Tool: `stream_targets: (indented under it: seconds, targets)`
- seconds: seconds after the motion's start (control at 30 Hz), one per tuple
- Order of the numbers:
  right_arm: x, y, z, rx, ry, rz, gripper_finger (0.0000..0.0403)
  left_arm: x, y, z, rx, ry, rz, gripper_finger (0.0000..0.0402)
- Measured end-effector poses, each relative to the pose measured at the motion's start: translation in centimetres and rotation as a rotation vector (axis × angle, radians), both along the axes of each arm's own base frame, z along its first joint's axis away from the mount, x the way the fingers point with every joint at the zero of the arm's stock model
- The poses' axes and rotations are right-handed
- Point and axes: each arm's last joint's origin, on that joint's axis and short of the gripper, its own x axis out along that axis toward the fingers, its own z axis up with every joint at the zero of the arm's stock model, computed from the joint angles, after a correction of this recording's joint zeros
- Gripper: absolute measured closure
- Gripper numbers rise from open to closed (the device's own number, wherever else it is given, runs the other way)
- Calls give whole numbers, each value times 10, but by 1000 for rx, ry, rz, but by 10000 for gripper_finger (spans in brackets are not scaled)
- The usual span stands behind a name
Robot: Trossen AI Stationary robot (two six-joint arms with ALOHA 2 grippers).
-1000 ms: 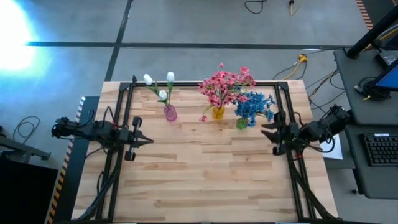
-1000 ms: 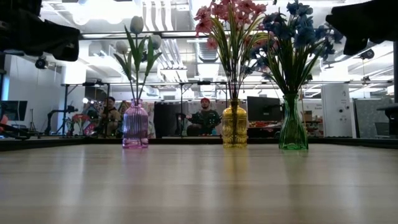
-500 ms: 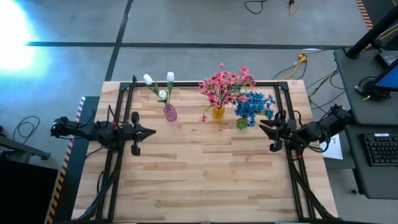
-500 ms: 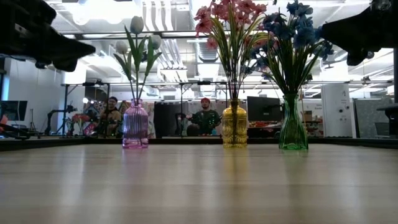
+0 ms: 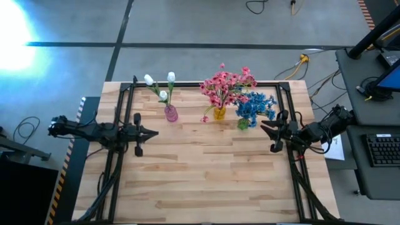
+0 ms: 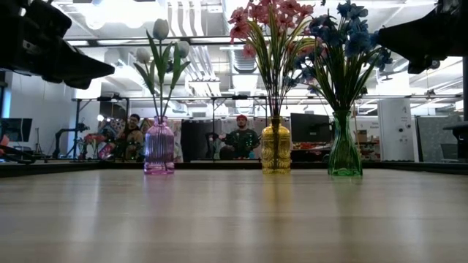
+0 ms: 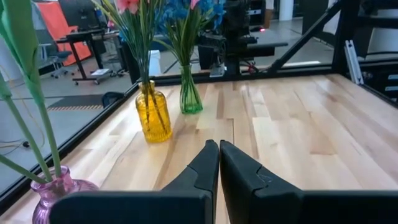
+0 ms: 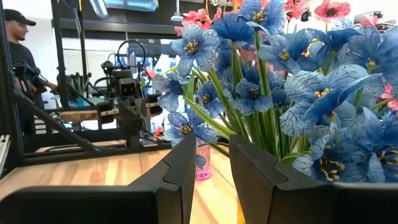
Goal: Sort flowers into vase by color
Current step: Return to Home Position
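Three bunches of flowers (image 5: 226, 84) upright in the vases (image 5: 219, 113) at the table's (image 5: 206, 181) far side — blue flowers (image 5: 255, 105) just ahead of the right gripper's (image 5: 270, 136) parted fingers, left gripper (image 5: 152, 132) pinched shut near the white flowers (image 5: 159, 84) — so no pull-back yet, probably.

The table (image 5: 206, 175) is made of pale planked wood, smooth and matt. The vases (image 6: 276, 148) on it are ribbed, translucent and glossy. The blue flowers (image 8: 336, 93) are rendered with cloth-like, veined petals.

A pale wooden plank table (image 5: 206, 181) stands on a grey concrete floor (image 5: 206, 25) crossed by a dark stripe (image 5: 187, 45), with bright glare (image 5: 12, 31) on one side and a grey desk (image 5: 350, 69) holding a black keyboard (image 5: 382, 150) on the other.
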Motion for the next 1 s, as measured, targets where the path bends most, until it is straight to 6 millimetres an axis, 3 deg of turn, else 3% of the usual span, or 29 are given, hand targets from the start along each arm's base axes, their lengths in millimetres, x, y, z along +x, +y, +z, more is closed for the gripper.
stream_targets:
  seconds: [1.0]
  targets:
    - [0,0,0,-1,0,0,311,8,-2,-9,25,105,-1,402]
